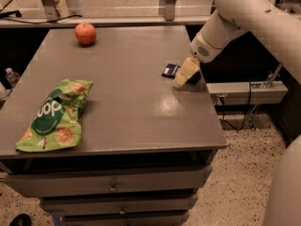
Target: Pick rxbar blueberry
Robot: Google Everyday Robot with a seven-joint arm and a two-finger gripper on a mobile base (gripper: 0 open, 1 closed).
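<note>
Navy-blue and flat, the snack bar lies on the grey desk, close to the desk's right edge and toward its far side. Take the bar as the marker for everything else. The gripper sits over the bar's middle, low over the desk top. Its cream tip overlaps that part in this view, and the white arm reaches down to it from the upper right. So the bar lies beneath the jaws, reaching out on both sides. Its left part and right end show; the middle is hidden behind the cream tip.

Its long axis seems to run roughly left to right, passing under the jaws, though with so much covered that is a guess. Whether the jaws are released or clenched I cannot tell; the bar is flat on the desk, not lifted.

From the bar, the red apple is well apart to the far left and the green chip bag well apart to the near left, so neither crowds the grasp. In my judgement the coming move turns on the jaws straddling the bar's short width rather than meeting it end-on.
</note>
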